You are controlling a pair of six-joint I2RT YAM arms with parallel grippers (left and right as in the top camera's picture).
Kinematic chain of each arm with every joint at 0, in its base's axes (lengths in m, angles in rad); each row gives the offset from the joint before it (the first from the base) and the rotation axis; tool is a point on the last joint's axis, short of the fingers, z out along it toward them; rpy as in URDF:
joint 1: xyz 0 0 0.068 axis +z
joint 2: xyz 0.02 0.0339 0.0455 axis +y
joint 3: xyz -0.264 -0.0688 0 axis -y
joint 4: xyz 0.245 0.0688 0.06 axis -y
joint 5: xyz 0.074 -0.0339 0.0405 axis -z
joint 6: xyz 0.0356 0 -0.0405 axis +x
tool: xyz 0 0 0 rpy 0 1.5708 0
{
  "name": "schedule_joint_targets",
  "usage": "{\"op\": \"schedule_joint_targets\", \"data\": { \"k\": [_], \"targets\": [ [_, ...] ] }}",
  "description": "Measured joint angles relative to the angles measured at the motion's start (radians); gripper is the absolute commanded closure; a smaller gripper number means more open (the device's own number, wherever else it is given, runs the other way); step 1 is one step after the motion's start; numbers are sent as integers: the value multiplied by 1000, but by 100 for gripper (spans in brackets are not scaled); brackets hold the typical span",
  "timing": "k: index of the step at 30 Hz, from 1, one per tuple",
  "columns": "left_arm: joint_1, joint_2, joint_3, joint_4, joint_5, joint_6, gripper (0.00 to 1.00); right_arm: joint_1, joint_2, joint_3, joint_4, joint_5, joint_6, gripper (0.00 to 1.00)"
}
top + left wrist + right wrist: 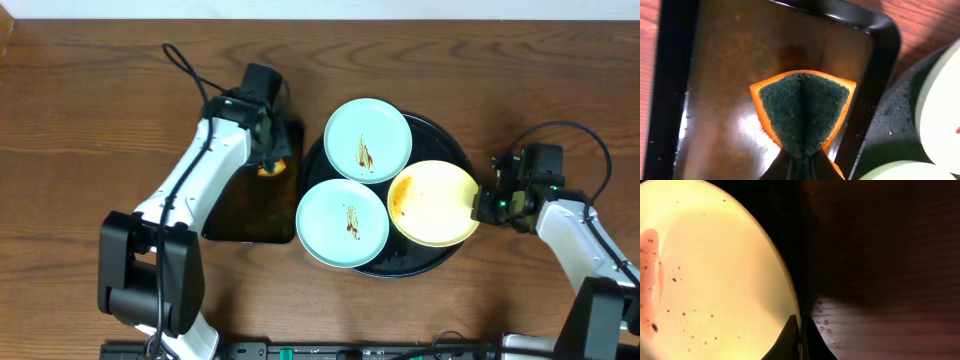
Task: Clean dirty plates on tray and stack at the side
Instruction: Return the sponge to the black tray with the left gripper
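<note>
Three plates sit on the round black tray (452, 142): a mint-blue plate (368, 139) at the back, a mint-blue plate (342, 222) at the front left, and a pale yellow plate (434, 203) at the right, each with brown smears. My right gripper (482, 205) is shut on the yellow plate's right rim (785, 282); its fingers (801, 340) pinch the edge. My left gripper (272, 160) is shut on the green-and-orange sponge (802, 107), folded, over the rectangular tray (715, 75).
The rectangular black tray (245, 215) lies just left of the round tray, touching or nearly touching it. Bare wood tabletop (80, 120) lies to the left and right of the trays. Cables run over both arms.
</note>
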Motion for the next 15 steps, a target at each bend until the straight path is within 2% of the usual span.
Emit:
{"op": "schedule_joint_targets", "data": {
  "k": [15],
  "targets": [
    [72, -55, 0, -40, 0, 0, 93, 22, -303, 8, 8, 299, -19, 99]
  ]
}}
